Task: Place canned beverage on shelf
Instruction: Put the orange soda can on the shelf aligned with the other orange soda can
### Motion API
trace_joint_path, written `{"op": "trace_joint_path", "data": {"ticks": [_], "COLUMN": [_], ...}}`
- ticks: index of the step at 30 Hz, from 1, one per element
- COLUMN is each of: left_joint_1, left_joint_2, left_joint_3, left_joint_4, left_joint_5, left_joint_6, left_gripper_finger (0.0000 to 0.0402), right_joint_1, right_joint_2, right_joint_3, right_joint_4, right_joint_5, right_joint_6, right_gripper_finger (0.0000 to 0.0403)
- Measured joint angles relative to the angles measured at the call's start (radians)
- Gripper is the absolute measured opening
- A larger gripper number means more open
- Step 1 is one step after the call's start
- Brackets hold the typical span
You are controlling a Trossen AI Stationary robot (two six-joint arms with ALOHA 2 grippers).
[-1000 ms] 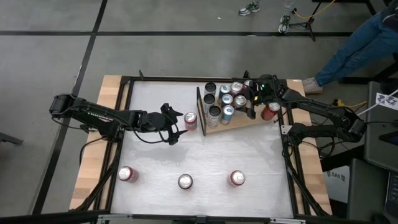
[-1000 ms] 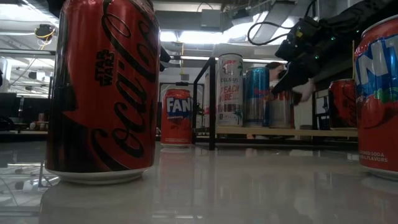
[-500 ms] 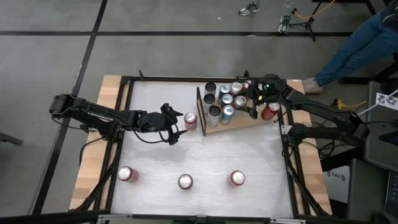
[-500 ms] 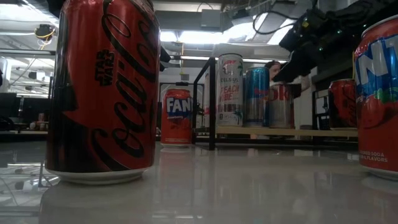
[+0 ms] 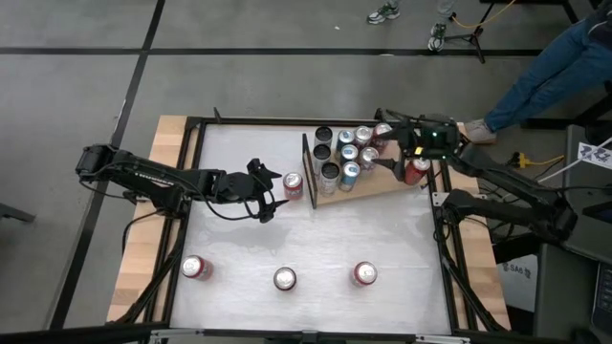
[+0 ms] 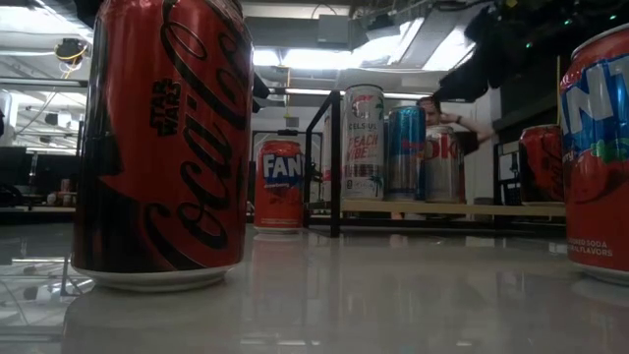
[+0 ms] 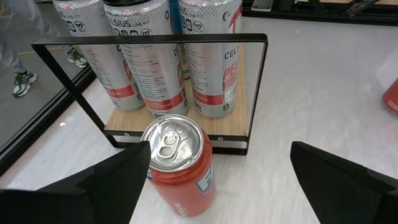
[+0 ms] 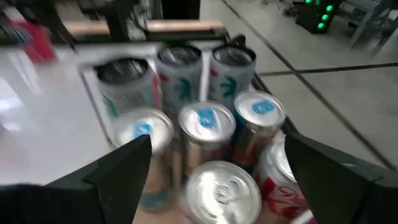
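Orange Fanta can (image 7: 179, 163) is upright on the white tabletop (image 5: 249, 248), just beside the black frame end of the shelf (image 5: 378, 188), not on it yet. Left gripper (image 5: 269, 194) has fingers spread wide either side of it, I see no contact, holding nothing. Right gripper (image 5: 397, 143) hangs above the packed cans on the shelf (image 8: 205, 118), fingers wide apart and empty.

My read on handling: rigid thin-wall aluminium, likely full so some weight, smooth and slippery, dents if over-squeezed. I'd grip mid-body across the diameter, stay off the rim and tab.

Surface is glossy white and reflective, so cans may slide if nudged. Three more cans sit along the near side (image 5: 285, 278), well apart. Shelf board is crowded at the left and back, with free space at the front right. Grey floor around the table, a person's legs in jeans (image 5: 545, 67) off the far right corner
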Motion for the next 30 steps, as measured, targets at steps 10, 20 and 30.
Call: {"op": "trace_joint_path", "data": {"ticks": [10,20,30], "left_joint_1": [0.000,0.022,0.070], "left_joint_2": [0.000,0.005,0.115], "left_joint_3": [0.000,0.000,0.000], "left_joint_4": [0.001,0.051,0.060], "left_joint_5": [0.000,-0.064,-0.070], "left_joint_6": [0.000,-0.100,-0.127], "left_gripper_finger": [0.0380,0.0380,0.0380], "right_joint_1": [0.000,0.001,0.001], "right_joint_2": [-0.096,-0.100,-0.100], "right_joint_3": [0.001,0.001,0.001], "right_joint_4": [0.000,0.000,0.002], "right_joint_5": [-0.221,-0.365,-0.372], "right_joint_6": [0.296,0.323,0.360], "right_gripper_finger": [0.0356,0.0356,0.0356]}}
